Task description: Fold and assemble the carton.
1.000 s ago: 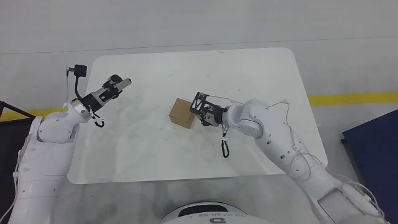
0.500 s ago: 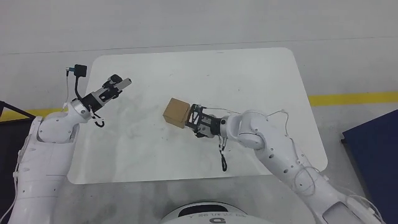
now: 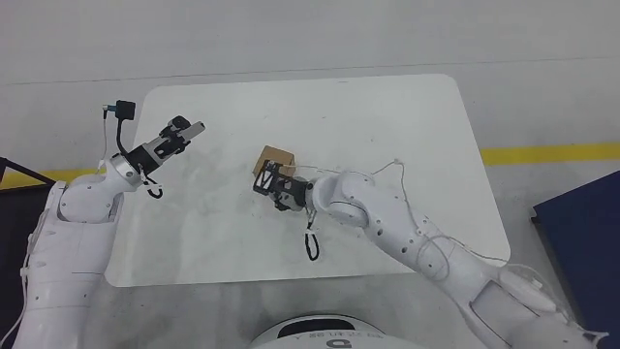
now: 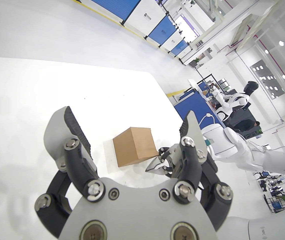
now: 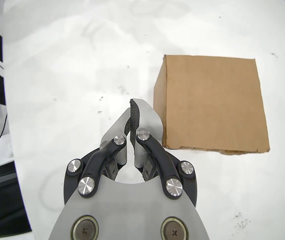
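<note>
Right wrist view is showing the right gripper (image 5: pixel 133 116) with its fingers pressed together and holding nothing, just beside one wall of the carton (image 5: pixel 211 102). The carton is standing as a squared-up brown box near the middle of the tabletop (image 5: pixel 82 51). The left gripper (image 4: pixel 129 113) is hanging well apart from it, fingers spread. The step is probably nudging or positioning the box. Next, the pressed-together fingers are likely needing firm contact low on that wall.
</note>
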### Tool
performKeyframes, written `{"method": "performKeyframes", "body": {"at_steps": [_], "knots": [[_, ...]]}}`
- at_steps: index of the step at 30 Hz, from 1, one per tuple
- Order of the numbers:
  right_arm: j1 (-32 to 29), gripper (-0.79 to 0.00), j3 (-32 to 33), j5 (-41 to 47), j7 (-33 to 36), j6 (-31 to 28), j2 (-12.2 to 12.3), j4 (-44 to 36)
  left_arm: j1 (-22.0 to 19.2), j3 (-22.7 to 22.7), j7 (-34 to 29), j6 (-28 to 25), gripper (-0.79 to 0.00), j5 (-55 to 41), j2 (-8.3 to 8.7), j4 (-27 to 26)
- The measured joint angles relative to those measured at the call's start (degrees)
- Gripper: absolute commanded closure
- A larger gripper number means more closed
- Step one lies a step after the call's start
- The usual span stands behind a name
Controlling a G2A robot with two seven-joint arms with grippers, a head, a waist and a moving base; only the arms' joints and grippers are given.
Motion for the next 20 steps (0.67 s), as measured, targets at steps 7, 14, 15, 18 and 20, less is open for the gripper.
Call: {"method": "performKeyframes", "body": {"at_steps": [7, 14, 15, 18, 20], "knots": [[-6.62, 0.000, 4.89, -5.17, 1.15, 3.00, 2.55, -10.71, 0.00, 0.00, 0.00, 0.00, -0.785, 0.00, 0.00, 0.00], [-17.69, -0.785, 21.64, -9.84, -3.88, -10.41, 8.47, -26.77, 0.00, 0.00, 0.00, 0.00, -0.785, 0.00, 0.00, 0.00], [-19.07, -0.785, 24.66, -9.91, -4.48, -12.88, 9.22, -28.21, 0.00, 0.00, 0.00, 0.00, -0.785, 0.00, 0.00, 0.00], [-21.47, -0.167, 33.21, -9.63, -4.94, -21.40, 10.66, -29.86, 0.00, 0.00, 0.00, 0.00, -0.785, 0.00, 0.00, 0.00], [-21.36, -0.312, 33.59, -9.61, -4.89, -21.90, 10.62, -29.75, 0.00, 0.00, 0.00, 0.00, -0.785, 0.00, 0.00, 0.00]]}}
